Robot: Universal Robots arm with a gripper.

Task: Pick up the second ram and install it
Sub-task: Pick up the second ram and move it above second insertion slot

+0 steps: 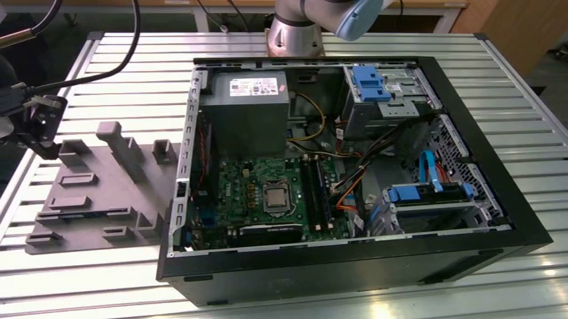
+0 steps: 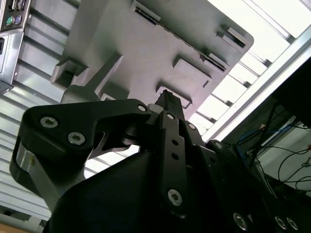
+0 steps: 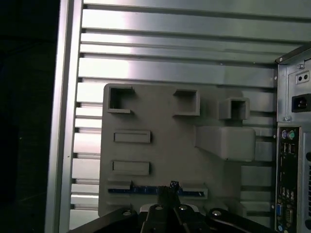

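Observation:
The second ram (image 3: 141, 191) stands on edge in a slot of the grey holder tray (image 3: 160, 145) and shows as a thin blue-dark strip in the first wrist view. My gripper (image 3: 171, 186) hangs above that strip, near its middle, with its fingers pressed together and nothing between them. In the second wrist view the shut gripper (image 2: 167, 95) points down at the holder tray (image 2: 146, 43). In the exterior view the gripper (image 1: 40, 136) hovers over the far left end of the holder tray (image 1: 98, 199), at the exterior view's left.
An open black computer case (image 1: 355, 266) lies right of the tray, with the motherboard (image 1: 266, 193), its long black memory slots (image 1: 316, 189), a grey power supply (image 1: 249, 113) and blue drive brackets (image 1: 368, 83). All rest on a ribbed metal table (image 1: 515, 100).

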